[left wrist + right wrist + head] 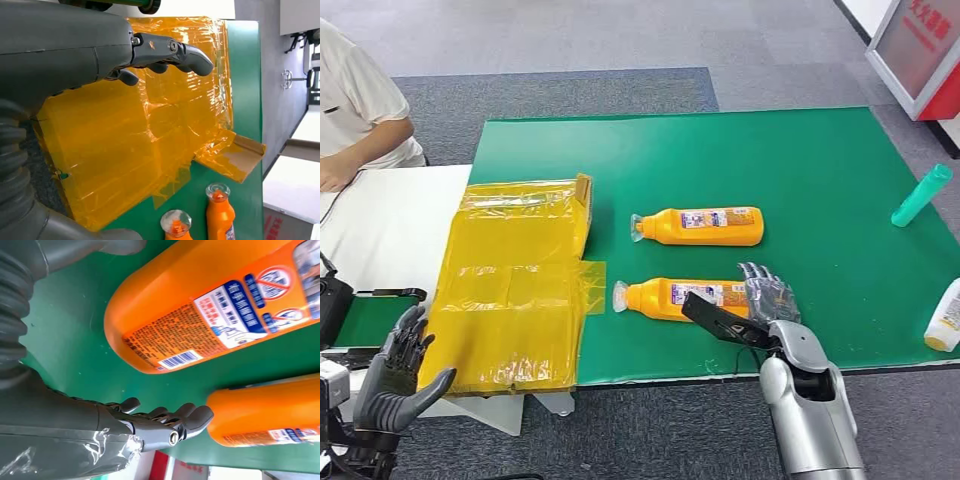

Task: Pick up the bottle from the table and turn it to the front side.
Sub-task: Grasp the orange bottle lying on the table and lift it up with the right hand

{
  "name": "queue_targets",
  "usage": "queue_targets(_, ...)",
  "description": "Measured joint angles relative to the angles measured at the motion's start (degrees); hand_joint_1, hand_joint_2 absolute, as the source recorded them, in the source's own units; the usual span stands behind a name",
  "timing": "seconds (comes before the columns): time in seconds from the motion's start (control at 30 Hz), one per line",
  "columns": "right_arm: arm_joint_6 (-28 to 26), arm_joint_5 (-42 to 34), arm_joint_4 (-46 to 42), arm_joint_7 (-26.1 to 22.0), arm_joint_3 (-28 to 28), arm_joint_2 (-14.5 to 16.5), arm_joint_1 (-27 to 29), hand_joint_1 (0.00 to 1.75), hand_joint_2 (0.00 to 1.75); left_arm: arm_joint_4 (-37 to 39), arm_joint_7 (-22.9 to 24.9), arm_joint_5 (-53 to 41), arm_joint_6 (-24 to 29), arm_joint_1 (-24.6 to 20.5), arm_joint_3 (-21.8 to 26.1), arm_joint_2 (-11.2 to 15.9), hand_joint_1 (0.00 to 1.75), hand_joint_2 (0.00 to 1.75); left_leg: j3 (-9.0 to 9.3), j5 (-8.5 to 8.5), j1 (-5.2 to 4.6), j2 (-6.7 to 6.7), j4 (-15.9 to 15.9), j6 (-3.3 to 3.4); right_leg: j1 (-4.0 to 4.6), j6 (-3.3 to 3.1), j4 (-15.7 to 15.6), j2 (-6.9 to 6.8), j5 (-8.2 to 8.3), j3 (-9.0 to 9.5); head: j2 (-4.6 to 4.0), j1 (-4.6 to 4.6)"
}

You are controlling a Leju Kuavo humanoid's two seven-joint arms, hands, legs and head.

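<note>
Lying on their sides on the green table mat (803, 160) were two orange bottles, both with clear caps pointing toward the robot's left. The nearer orange bottle (681, 298) sat close to the mat's front edge, its barcode and small-print label facing up, and the farther orange bottle (701, 226) lay roughly parallel behind it, a little apart. The right hand (754, 305) was at the base end of the nearer bottle, its dark fingers (767, 288) spread over that end and its thumb stretched out along the front of the bottle. In the right wrist view the fingers (166, 415) were extended with green mat showing between them and the bottle's base, so the hand was open and had hold of nothing.

The left hand (395, 375) hovered low beside the table's front-left corner, fingers apart and lightly curled, empty, next to a flattened box wrapped in yellow tape (518, 290) that lay over the mat's left edge. A teal bottle (921, 195) rested near the mat's far right edge, and a white bottle (945, 318) lay at the right border. A person in a light shirt (354, 105) sat at the adjoining white table (388, 225).
</note>
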Motion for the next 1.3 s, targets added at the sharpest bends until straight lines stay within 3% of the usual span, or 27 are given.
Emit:
queue_targets(0.27, 3.74, 11.57, 1.95, 0.60, 4.04, -0.14, -2.39, 0.00, 1.75, 0.01, -0.03, -0.41, -0.79, -0.07, 0.49, -0.55, 0.00, 1.75, 0.00, 0.01, 0.00, 0.00, 0.00, -0.01, 0.00, -0.01, 0.00, 0.00, 0.00, -0.02, 0.00, -0.01)
queue_targets(0.5, 4.85, 11.88, 7.60, 0.83, 7.29, -0.48, -5.64, 0.00, 1.75, 0.02, -0.47, -0.57, -0.85, -0.16, 0.55, -0.58, 0.00, 1.75, 0.01, 0.03, 0.00, 0.00, 0.00, -0.04, 0.00, -0.01, 0.00, 0.00, 0.01, -0.01, 0.00, -0.01)
queue_targets(0.9, 6.88, 11.87, 17.97, -0.65, 6.16, -0.96, -10.68, 0.00, 1.75, -1.39, -2.61, -2.13, -0.87, 0.90, -2.17, 0.16, 0.00, 1.75, 0.06, 0.03, 0.00, 0.01, 0.00, -0.04, 0.00, -0.01, 0.00, 0.02, 0.01, -0.01, 0.00, -0.01)
queue_targets(0.97, 6.78, 11.88, 19.26, -0.46, 5.47, -1.01, -11.54, 0.72, 1.75, -2.27, -2.89, -2.32, -0.46, 1.53, -3.55, 0.63, 0.00, 1.75, 0.08, 0.03, 0.00, 0.01, 0.00, -0.04, 0.00, -0.01, -0.01, 0.01, 0.02, 0.01, 0.00, -0.01)
queue_targets(1.03, 6.71, 11.89, 20.18, -0.23, 4.77, -1.03, -12.08, 1.59, 1.75, -3.04, -2.95, -2.32, 0.05, 2.11, -4.62, 1.06, 0.00, 1.75, 0.10, 0.03, 0.00, 0.00, 0.00, -0.04, 0.00, -0.01, -0.01, 0.01, 0.03, 0.04, 0.00, -0.01)
queue_targets(1.1, 6.64, 11.89, 20.80, -0.13, 4.19, -1.03, -12.38, 1.75, 1.75, -3.68, -2.93, -2.14, 0.38, 2.53, -5.37, 1.45, 0.00, 1.75, 0.12, 0.04, 0.00, 0.00, 0.00, -0.03, 0.00, 0.00, -0.01, 0.02, 0.05, 0.06, 0.00, 0.00)
queue_targets(1.3, 6.13, 11.89, 21.64, -0.37, 3.78, -1.03, -12.71, 1.75, 1.75, -4.39, -2.78, -1.79, 0.59, 3.31, -6.35, 1.97, 0.00, 1.75, 0.15, 0.10, 0.00, 0.00, 0.00, -0.02, 0.00, 0.00, -0.01, 0.01, 0.12, 0.09, 0.00, -0.01)
